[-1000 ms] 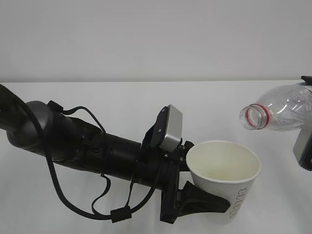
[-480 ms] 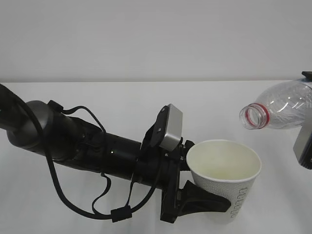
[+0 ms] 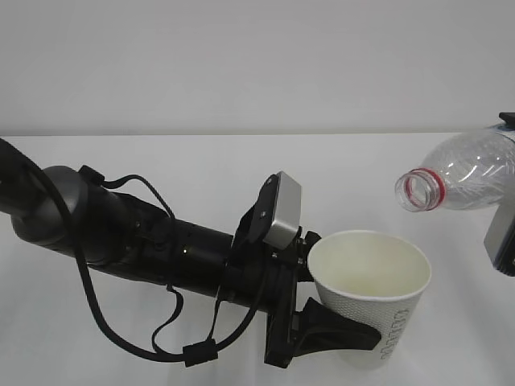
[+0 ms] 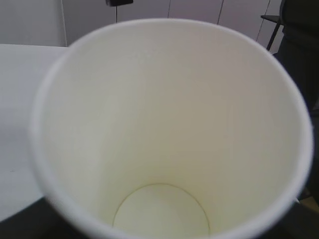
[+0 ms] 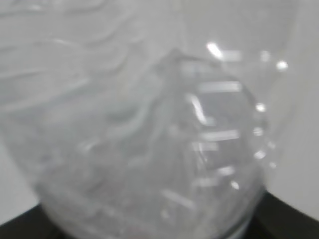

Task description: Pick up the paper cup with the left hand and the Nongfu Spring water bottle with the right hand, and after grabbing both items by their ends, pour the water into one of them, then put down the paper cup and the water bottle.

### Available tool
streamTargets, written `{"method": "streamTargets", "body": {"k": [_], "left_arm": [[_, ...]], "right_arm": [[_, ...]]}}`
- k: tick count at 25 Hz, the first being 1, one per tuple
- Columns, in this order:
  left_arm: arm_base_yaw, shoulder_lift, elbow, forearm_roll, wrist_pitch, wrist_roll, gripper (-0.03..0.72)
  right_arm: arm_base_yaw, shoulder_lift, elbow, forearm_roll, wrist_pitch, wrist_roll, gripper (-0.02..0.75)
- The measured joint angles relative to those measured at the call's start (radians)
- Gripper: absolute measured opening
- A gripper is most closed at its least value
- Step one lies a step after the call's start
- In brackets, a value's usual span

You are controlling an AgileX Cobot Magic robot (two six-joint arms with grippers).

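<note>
Both pickups done. Left hand (image 3: 338, 334) fingers clamped on paper cup (image 3: 372, 293), upright, held above tabletop (image 3: 201, 169). Right hand (image 3: 503, 237) grips Nongfu Spring water bottle (image 3: 459, 178) at base, tilted, mouth near cup rim. Cup looks dry, no stream visible. Left: pour water into cup.

the left hand (image 3: 342, 334) is at the end of a thick round black arm. thin black cables loop under the arm. a small grey square box (image 3: 282, 211) sits near the wrist. the right hand shows only a grey box part (image 3: 500, 241) at the picture's edge.
</note>
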Motion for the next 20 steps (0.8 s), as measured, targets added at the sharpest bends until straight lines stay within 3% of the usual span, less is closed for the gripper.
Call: {"method": "streamTargets", "body": {"k": [20], "left_arm": [[0.000,0.000,0.000,0.000,0.000,0.000,0.531]], "right_arm": [[0.000,0.000,-0.014,0.000,-0.013,-0.029,0.450]]}}
